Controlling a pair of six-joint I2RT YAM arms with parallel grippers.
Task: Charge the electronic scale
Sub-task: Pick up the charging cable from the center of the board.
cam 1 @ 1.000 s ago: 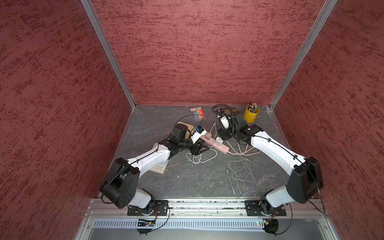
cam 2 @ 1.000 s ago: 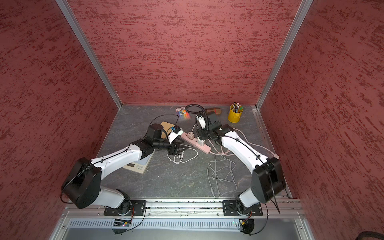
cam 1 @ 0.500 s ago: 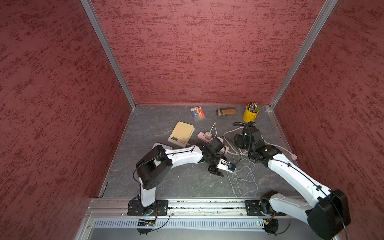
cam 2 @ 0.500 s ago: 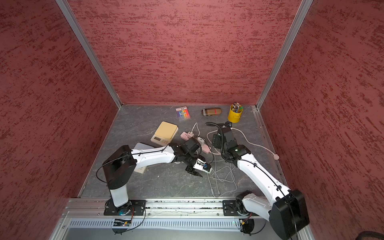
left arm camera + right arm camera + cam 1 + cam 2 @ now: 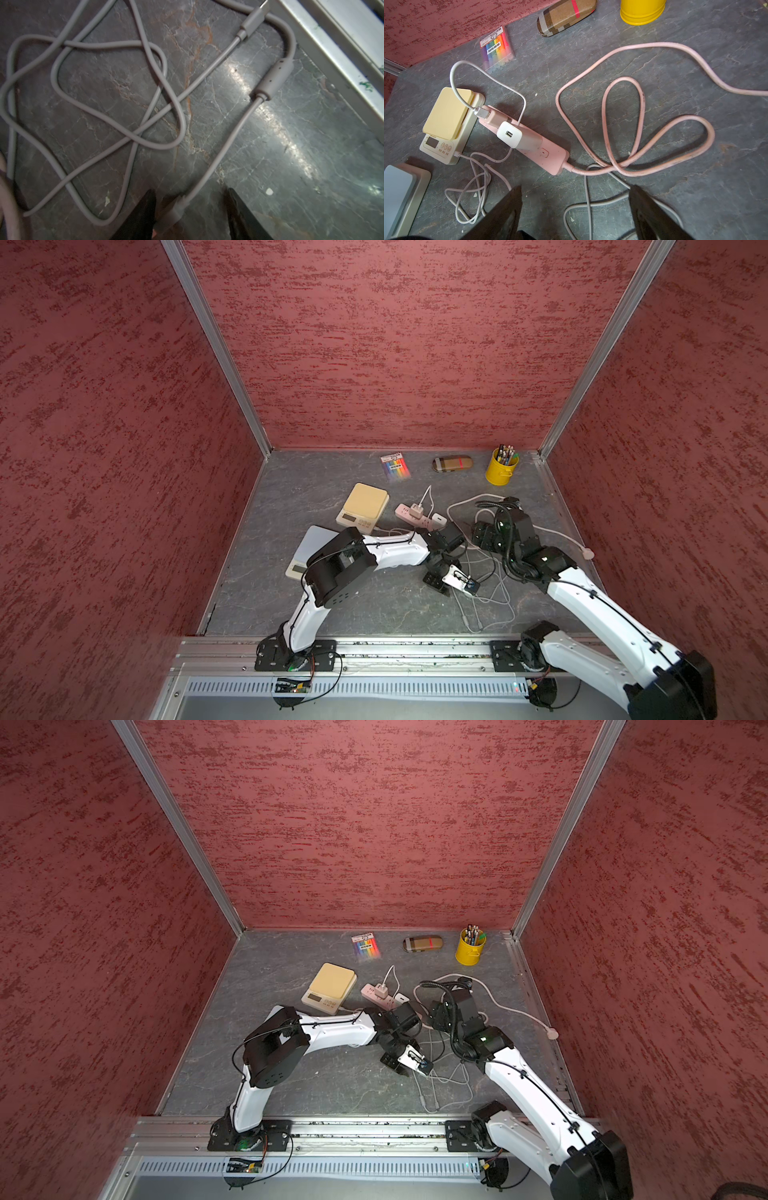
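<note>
A yellow-topped electronic scale (image 5: pixel 363 504) (image 5: pixel 446 122) has a white cable in its side. That cable runs to a pink adapter (image 5: pixel 492 116) on the pink power strip (image 5: pixel 550 154) (image 5: pixel 419 518). A second, grey-topped scale (image 5: pixel 316 545) (image 5: pixel 398 193) lies partly under my left arm. A loose grey cable (image 5: pixel 116 124) is tangled on the floor. My left gripper (image 5: pixel 191 209) (image 5: pixel 451 578) is open, straddling the cable's small connector (image 5: pixel 176 207). My right gripper (image 5: pixel 575 207) (image 5: pixel 478 533) is open and empty, just to the right of the strip.
A white charger (image 5: pixel 510 134) with an empty USB port sits on the strip. The strip's pink cord (image 5: pixel 654 133) loops to the right. A marker pack (image 5: pixel 395 464), a plaid case (image 5: pixel 453 463) and a yellow pen cup (image 5: pixel 500 468) line the back wall. A metal rail (image 5: pixel 342 47) lies near the grey cable's USB plug (image 5: pixel 253 18).
Both arms have left the power strip. My left gripper came down to the grey cable and its jaws narrowed around the connector. My right gripper drew back and opened a little wider.
</note>
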